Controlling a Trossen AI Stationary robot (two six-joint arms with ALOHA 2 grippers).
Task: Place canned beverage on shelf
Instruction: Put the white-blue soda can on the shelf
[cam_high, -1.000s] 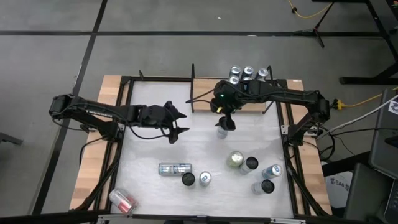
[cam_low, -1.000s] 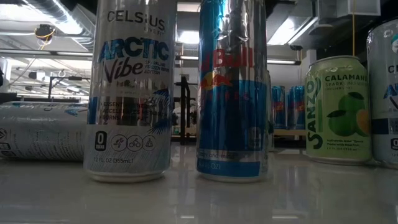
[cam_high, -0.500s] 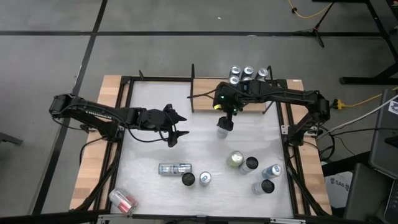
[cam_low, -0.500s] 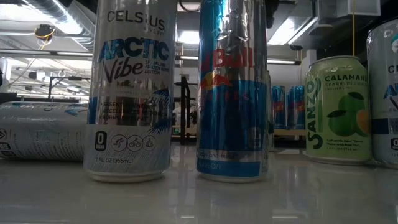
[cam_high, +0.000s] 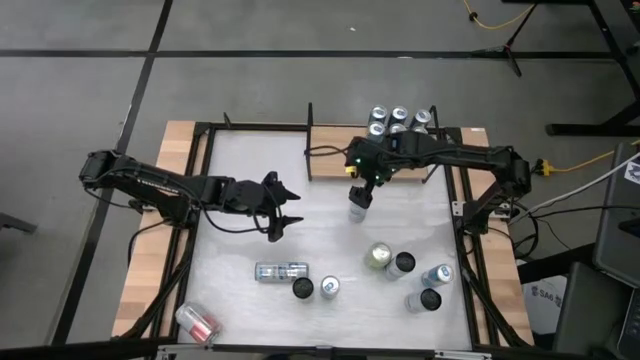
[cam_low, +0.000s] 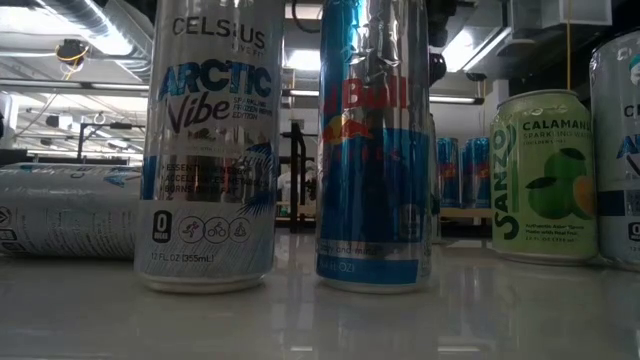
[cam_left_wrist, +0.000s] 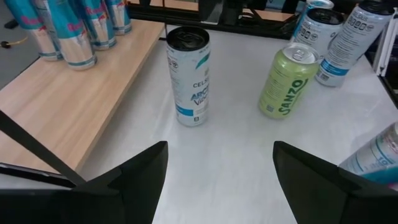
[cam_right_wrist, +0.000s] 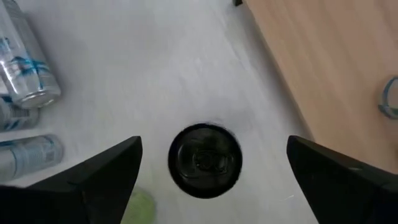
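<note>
Fingers of the right gripper (cam_high: 359, 197) stand spread, directly above an upright black-topped can (cam_right_wrist: 204, 160) on the table (cam_high: 330, 240), just beside the shelf (cam_high: 335, 165), whose far end the arm hides. Several cans (cam_high: 398, 121) cluster on the shelf. Left gripper (cam_high: 284, 207) fingers are apart, empty, mid-table. Eight more cans: two lying, six upright.

Both hands (cam_high: 283, 207) (cam_high: 361, 196) open, outstretched
</note>
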